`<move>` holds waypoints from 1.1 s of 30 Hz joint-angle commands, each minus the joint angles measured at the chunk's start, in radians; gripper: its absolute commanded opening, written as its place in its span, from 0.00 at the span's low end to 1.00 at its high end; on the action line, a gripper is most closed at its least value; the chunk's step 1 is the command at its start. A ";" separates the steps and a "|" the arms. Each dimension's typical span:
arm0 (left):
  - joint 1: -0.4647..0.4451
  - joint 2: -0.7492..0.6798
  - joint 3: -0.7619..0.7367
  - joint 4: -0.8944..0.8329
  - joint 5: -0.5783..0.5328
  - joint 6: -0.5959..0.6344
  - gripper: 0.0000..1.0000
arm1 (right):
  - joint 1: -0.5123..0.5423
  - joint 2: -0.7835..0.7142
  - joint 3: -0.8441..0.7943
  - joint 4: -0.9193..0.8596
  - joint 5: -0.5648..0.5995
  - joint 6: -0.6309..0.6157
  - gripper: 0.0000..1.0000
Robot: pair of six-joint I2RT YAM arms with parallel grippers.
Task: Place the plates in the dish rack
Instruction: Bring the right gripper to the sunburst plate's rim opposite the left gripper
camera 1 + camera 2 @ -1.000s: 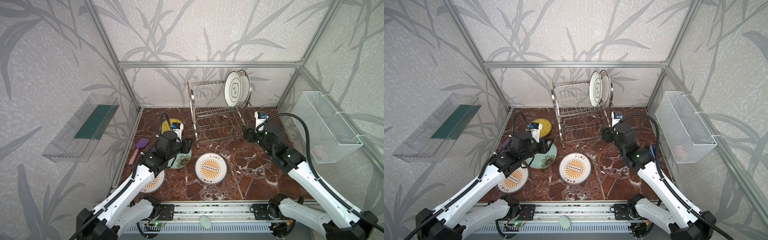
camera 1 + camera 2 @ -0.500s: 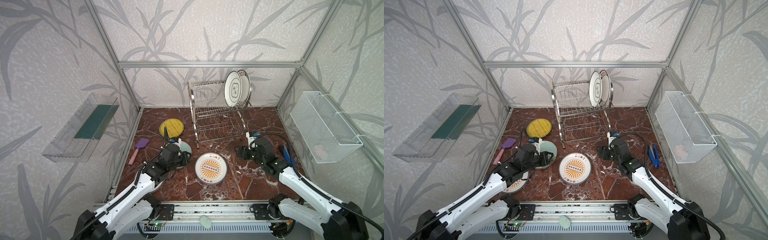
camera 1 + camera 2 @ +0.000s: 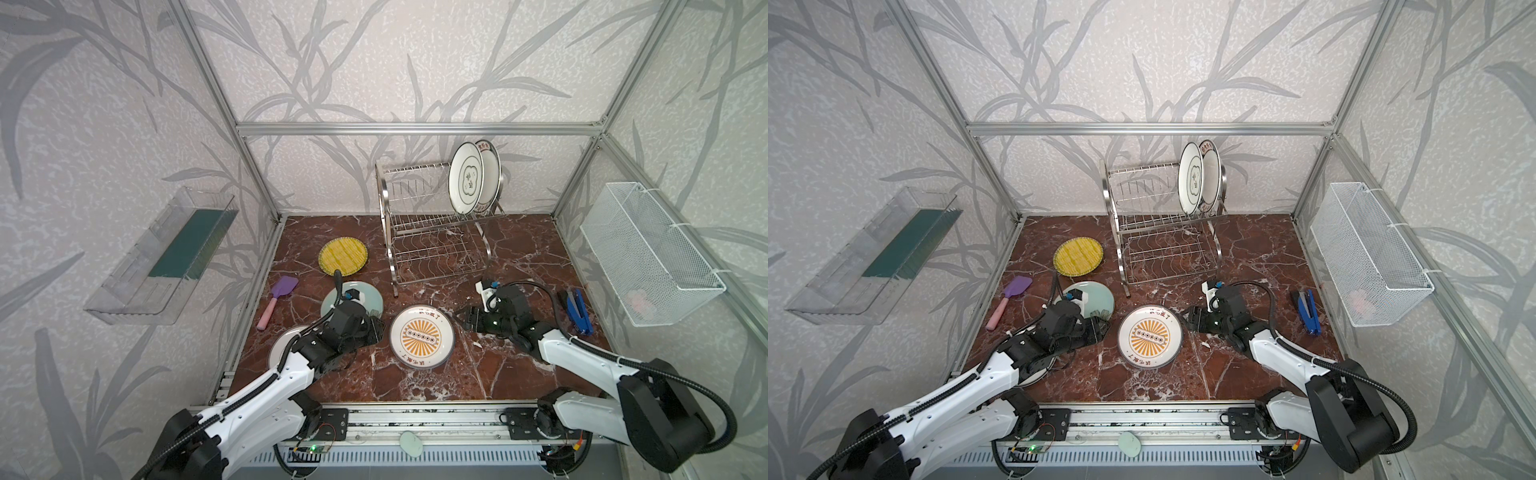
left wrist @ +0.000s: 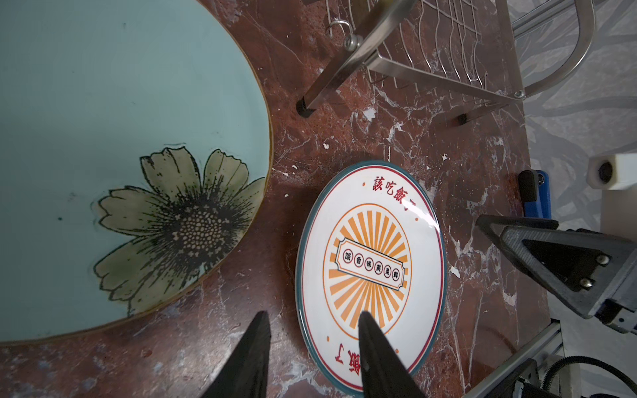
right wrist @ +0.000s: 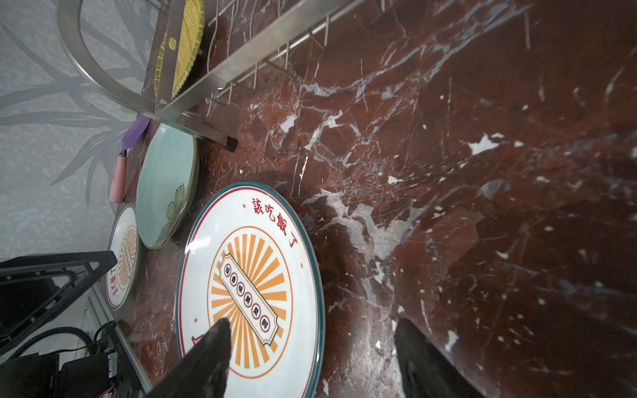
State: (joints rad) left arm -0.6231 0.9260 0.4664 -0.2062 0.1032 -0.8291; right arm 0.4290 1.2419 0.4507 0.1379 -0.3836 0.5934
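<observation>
Sunburst plate (image 3: 422,337) flat on marble surface (image 3: 498,374), near-centre, in front of dish rack (image 3: 432,237). Left claw (image 4: 312,315) at its left rim, fingers apart: one over the plate, one over bare marble, nothing gripped. Right claw (image 5: 312,322) at its right rim, spread wide astride the edge. Rack's upper tier holds two white plates (image 3: 467,178) upright at the right end. Yellow plate (image 3: 343,254) and teal plate (image 3: 372,297) lie left of rack. Second sunburst plate (image 5: 124,262) sits partly under left arm.
</observation>
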 commanded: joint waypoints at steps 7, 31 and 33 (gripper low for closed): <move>-0.006 0.044 0.020 0.036 -0.024 -0.005 0.41 | -0.001 0.112 -0.028 0.147 -0.116 0.072 0.71; -0.006 0.062 0.024 0.044 -0.011 -0.008 0.41 | 0.042 0.327 -0.072 0.417 -0.193 0.178 0.44; -0.006 0.063 0.023 0.044 -0.007 -0.008 0.41 | 0.049 0.350 -0.070 0.443 -0.198 0.191 0.42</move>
State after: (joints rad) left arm -0.6273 0.9855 0.4686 -0.1715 0.1024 -0.8307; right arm 0.4652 1.5574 0.3820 0.5388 -0.5674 0.7563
